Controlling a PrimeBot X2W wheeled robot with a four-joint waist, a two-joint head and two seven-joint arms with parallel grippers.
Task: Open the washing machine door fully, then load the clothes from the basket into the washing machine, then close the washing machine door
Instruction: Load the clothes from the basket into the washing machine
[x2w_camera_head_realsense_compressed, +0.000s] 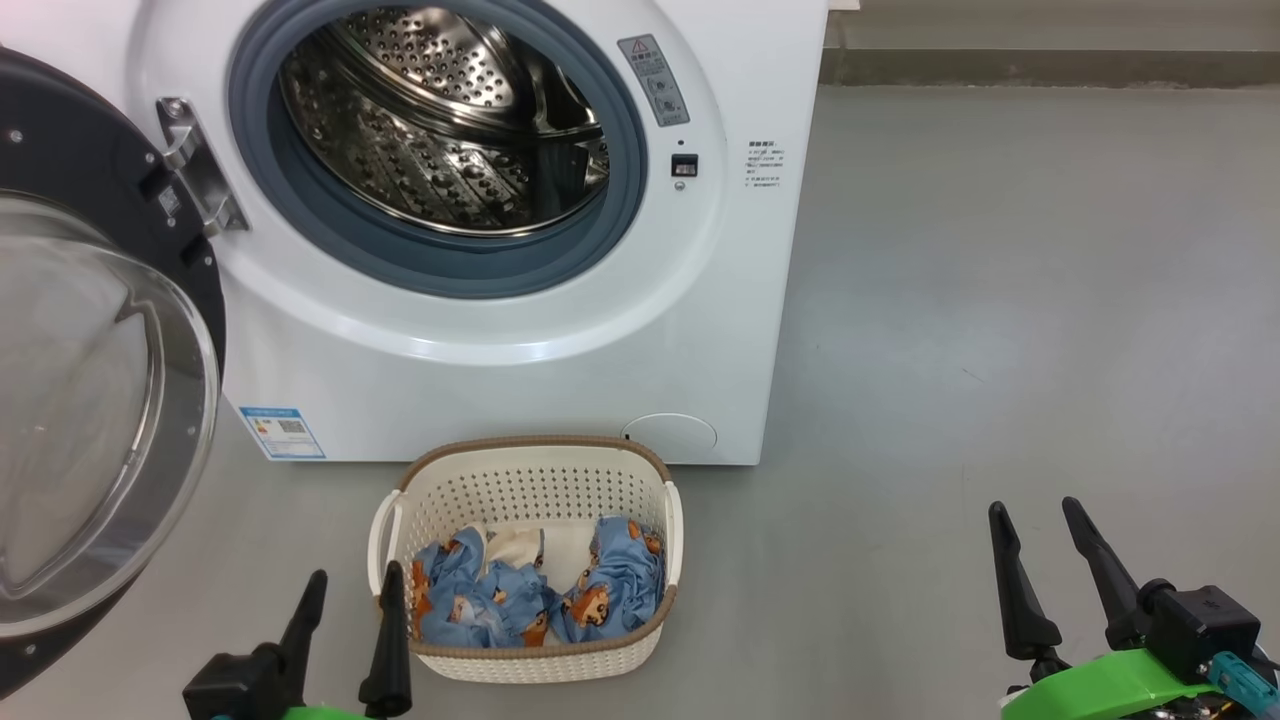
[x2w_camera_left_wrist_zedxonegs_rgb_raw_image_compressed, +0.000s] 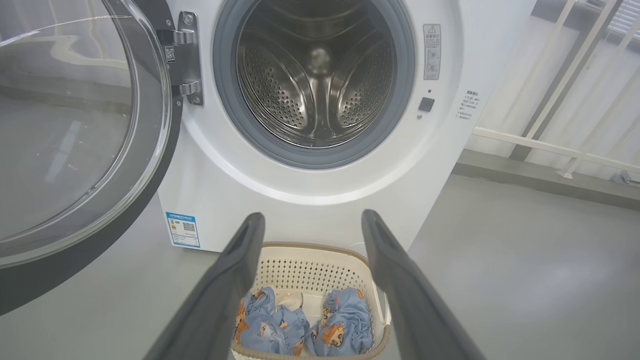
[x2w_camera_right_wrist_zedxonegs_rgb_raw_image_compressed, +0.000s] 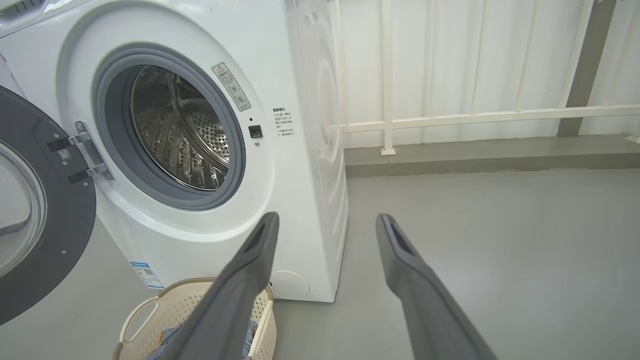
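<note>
The white washing machine (x2w_camera_head_realsense_compressed: 520, 370) stands ahead with its steel drum (x2w_camera_head_realsense_compressed: 440, 120) bare. Its black-rimmed glass door (x2w_camera_head_realsense_compressed: 90, 400) hangs swung wide at the left, also seen as the door (x2w_camera_left_wrist_zedxonegs_rgb_raw_image_compressed: 75, 140) and the door (x2w_camera_right_wrist_zedxonegs_rgb_raw_image_compressed: 30, 210). On the floor before it sits the cream basket (x2w_camera_head_realsense_compressed: 525, 470), holding light-blue bear-print clothes (x2w_camera_head_realsense_compressed: 500, 600) and a cream piece. My left gripper (x2w_camera_head_realsense_compressed: 350, 585) is open and empty just left of the basket's near corner; in the left wrist view the left gripper (x2w_camera_left_wrist_zedxonegs_rgb_raw_image_compressed: 312, 220) frames the basket (x2w_camera_left_wrist_zedxonegs_rgb_raw_image_compressed: 310, 260). My right gripper (x2w_camera_head_realsense_compressed: 1035, 515) is open, empty, well right over bare floor.
Grey floor (x2w_camera_head_realsense_compressed: 1000, 300) stretches to the right of the machine. A low kerb and a white railing (x2w_camera_right_wrist_zedxonegs_rgb_raw_image_compressed: 475, 117) run along the far wall behind it. The open door takes up the room at the left.
</note>
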